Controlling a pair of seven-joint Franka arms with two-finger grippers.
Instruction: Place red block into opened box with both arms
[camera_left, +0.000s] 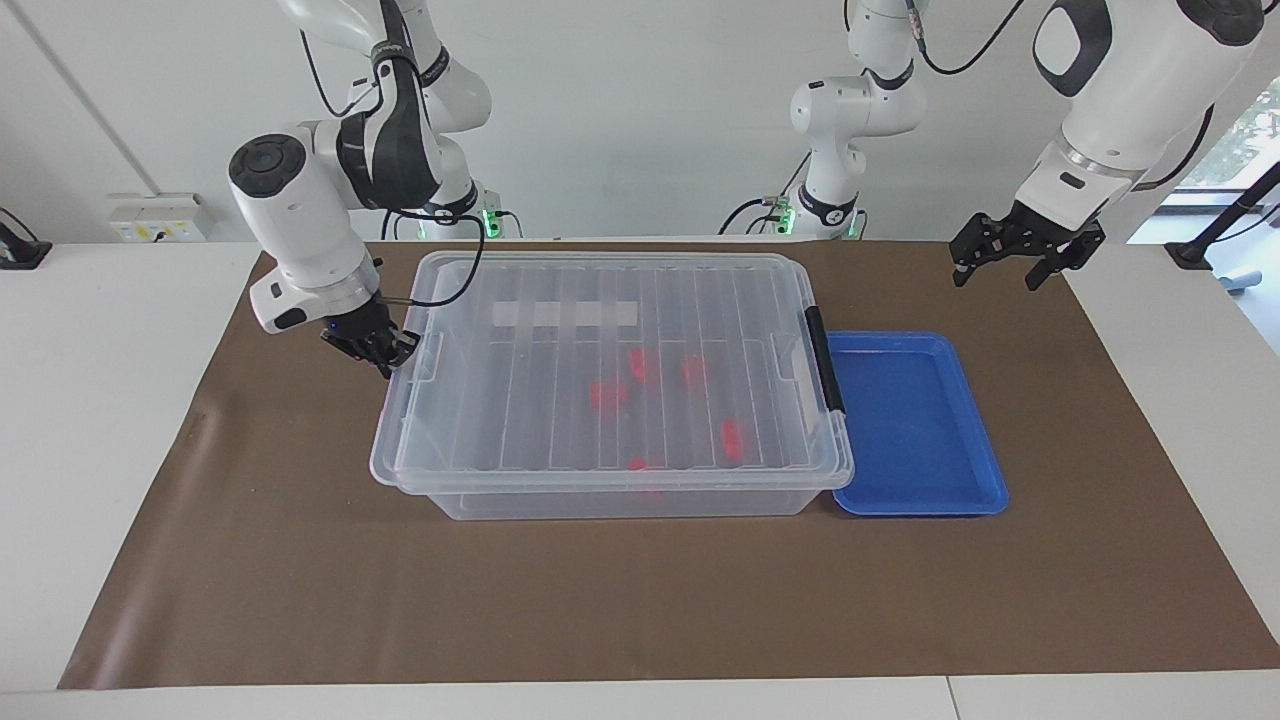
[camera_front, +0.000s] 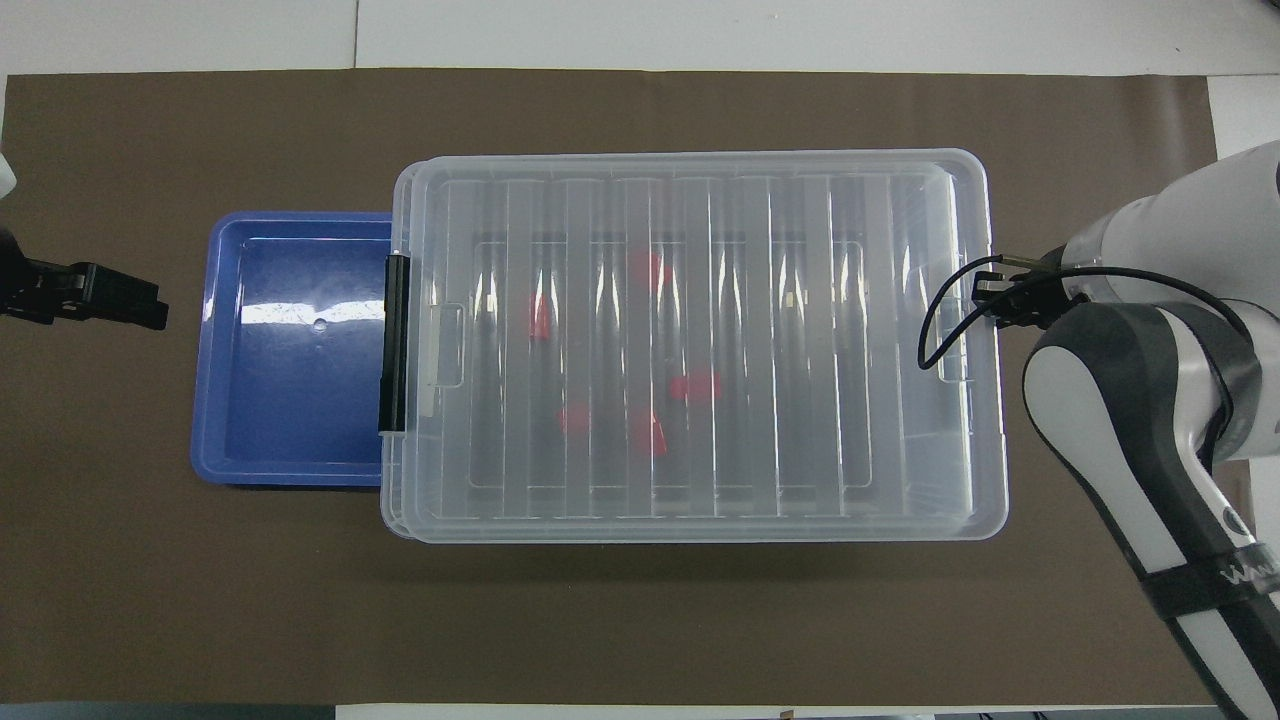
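Facing view: right gripper (camera_left: 372, 350) shut on lid (camera_left: 610, 370) edge at its own end; left gripper (camera_left: 1012, 256) open, empty, waiting above the table, well apart from the box (camera_left: 620, 500)

**Plastics on a matt paper-like sheet**

The large clear plastic rectangular box (camera_left: 620, 500) and its ribbed translucent lid (camera_left: 610, 370) look smooth and glossy, catching streaks of light; the black clip handle (camera_left: 826, 360) is duller plastic. The shallow blue plastic tray (camera_left: 915, 425), right of centre, is shiny. The five small red plastic blocks (camera_left: 733, 438) show blurred through the lid. The brown mat (camera_left: 640, 600) is matt
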